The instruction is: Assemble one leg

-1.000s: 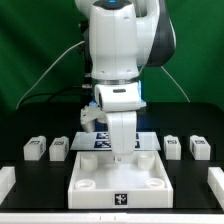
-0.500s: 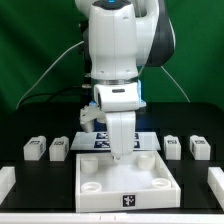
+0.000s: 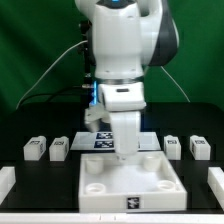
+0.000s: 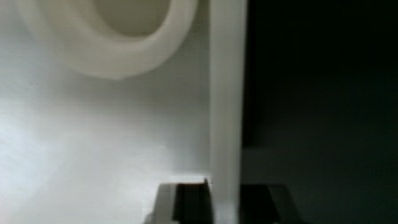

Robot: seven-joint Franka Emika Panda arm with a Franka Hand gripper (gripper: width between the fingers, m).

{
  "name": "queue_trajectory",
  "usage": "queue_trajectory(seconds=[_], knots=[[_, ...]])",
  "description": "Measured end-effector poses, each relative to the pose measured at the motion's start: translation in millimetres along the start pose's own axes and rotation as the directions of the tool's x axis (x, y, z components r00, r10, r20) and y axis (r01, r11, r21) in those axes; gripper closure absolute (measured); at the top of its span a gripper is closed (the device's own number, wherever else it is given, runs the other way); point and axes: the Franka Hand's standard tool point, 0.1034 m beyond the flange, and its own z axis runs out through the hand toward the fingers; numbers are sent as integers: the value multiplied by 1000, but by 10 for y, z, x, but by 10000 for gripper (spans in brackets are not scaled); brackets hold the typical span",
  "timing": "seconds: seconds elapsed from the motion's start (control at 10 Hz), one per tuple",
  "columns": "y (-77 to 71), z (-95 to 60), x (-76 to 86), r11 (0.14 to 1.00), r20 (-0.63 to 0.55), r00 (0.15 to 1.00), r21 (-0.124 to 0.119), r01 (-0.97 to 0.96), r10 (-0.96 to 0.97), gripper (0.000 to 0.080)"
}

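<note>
Right now my pincer [image 3: 123, 153] is down at the back rim of the panel [image 3: 130, 176], the side that faces away from the bench's front edge. The wrist view shows my pincer [image 4: 224, 200] nearly closed, a dark finger [image 4: 183, 203] on either side of the panel's [image 4: 89, 140] thin upright wall and pressed against it, so I have hold of that rim and nothing else. One round socket [image 4: 157, 45] of the panel curves past just inside the wall.

The panel lies flat at the middle of the bench, near the front edge, with its four corner sockets facing up and a small tag on its front wall. The marker board [image 3: 98, 141] lies flat just behind it, partly hidden by my wrist.

None of the legs is in my grip. A leg [image 3: 35, 149] and a second leg [image 3: 60, 149] stand side by side toward the bench edge at the exterior view's left. A third leg [image 3: 172, 146] and a fourth leg [image 3: 200, 148] stand toward the edge at the exterior view's right. All four are in one row, level with the marker board, apart from the panel, each with its tag showing.
</note>
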Motion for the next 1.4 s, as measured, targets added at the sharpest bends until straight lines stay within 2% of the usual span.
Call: queue_trajectory(seconds=[0.1,0.3,0.4,0.5,0.8,1.0,1.3,1.4], knots=[[108,9,185,1000,-13,1000,-10,0,0,741],[353,-1,466,999,-32,999,-12,-36,35,741],[473,-14,553,999,-40,998,-17,-39,38,741],[520,4,591,998,-43,997,-7,-66,66,741],[528,41,610,991,-21,993,79,-111,113,738],[523,43,601,990,-13,993,82,-112,113,738],[522,46,592,990,-13,993,83,-114,115,342],[522,46,590,990,-13,993,83,-114,116,342]])
